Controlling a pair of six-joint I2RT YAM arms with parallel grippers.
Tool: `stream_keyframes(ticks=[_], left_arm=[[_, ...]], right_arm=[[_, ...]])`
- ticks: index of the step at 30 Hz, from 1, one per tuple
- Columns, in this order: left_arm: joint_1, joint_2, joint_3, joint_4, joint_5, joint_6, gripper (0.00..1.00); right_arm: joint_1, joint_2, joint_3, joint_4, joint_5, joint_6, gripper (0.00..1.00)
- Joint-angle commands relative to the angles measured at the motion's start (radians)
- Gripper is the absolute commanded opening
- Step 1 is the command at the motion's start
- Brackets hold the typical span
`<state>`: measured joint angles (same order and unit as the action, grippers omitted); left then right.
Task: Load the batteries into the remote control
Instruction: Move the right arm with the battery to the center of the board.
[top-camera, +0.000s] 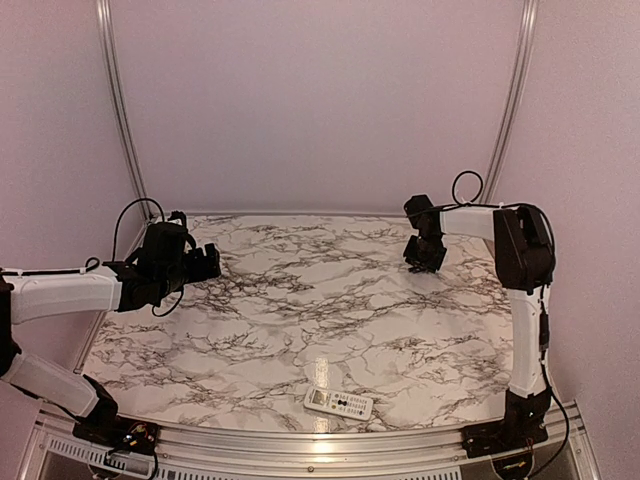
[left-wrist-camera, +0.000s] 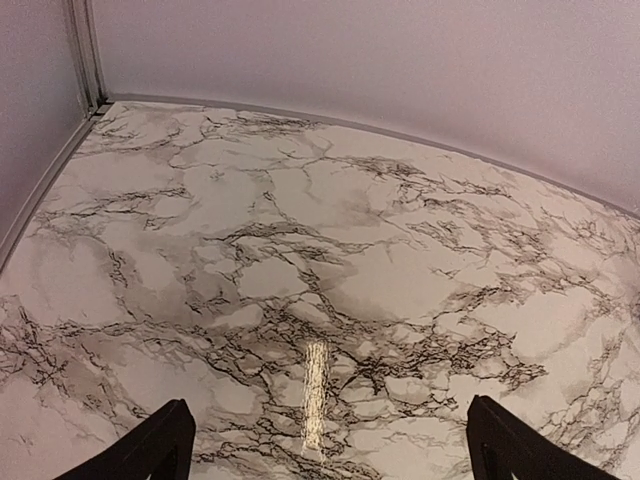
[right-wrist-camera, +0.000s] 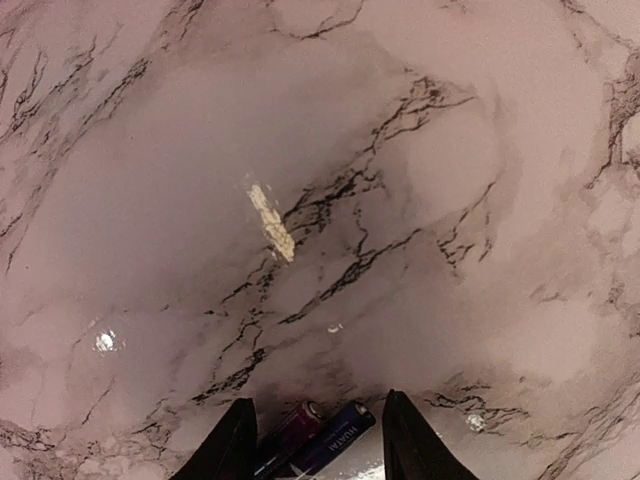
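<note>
The remote control (top-camera: 338, 403) is slim and white and lies button side up near the table's front edge, right of centre. My right gripper (top-camera: 425, 258) hangs low over the far right of the table. In the right wrist view it (right-wrist-camera: 318, 402) is open, with two batteries lying slantwise on the marble between its fingers: a dark purple one (right-wrist-camera: 290, 432) and a dark blue one (right-wrist-camera: 335, 435). Whether the fingers touch them I cannot tell. My left gripper (top-camera: 205, 262) hovers over the far left, wide open and empty (left-wrist-camera: 328, 425).
The marble-patterned table top (top-camera: 300, 320) is bounded by pale walls at the back and sides, with a metal rail (top-camera: 300, 440) along the front edge. Both arm bases sit at the near corners.
</note>
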<state>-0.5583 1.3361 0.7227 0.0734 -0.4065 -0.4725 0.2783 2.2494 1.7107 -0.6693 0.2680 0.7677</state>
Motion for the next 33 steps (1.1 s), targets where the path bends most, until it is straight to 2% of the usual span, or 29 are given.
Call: stream_keyframes(ticks=[1, 19, 26, 29, 33], left_arm=[[-0.003, 0.008, 0.025, -0.024, -0.024, -0.006, 0.99], [-0.003, -0.008, 0.020, -0.039, -0.041, -0.006, 0.99], [-0.002, -0.018, 0.018, -0.047, -0.054, 0.001, 0.99], [-0.002, -0.019, 0.017, -0.047, -0.055, 0.001, 0.99], [-0.002, -0.017, 0.020, -0.047, -0.056, 0.001, 0.99]], right_arm=[[0.008, 0.060, 0.006, -0.056, -0.055, -0.025, 0.41], [0.041, 0.075, -0.013, -0.028, -0.106, -0.073, 0.36], [0.030, 0.088, -0.009, -0.026, -0.113, -0.092, 0.30], [0.031, 0.091, -0.008, -0.014, -0.137, -0.132, 0.23], [0.034, 0.090, -0.008, 0.003, -0.176, -0.193, 0.20]])
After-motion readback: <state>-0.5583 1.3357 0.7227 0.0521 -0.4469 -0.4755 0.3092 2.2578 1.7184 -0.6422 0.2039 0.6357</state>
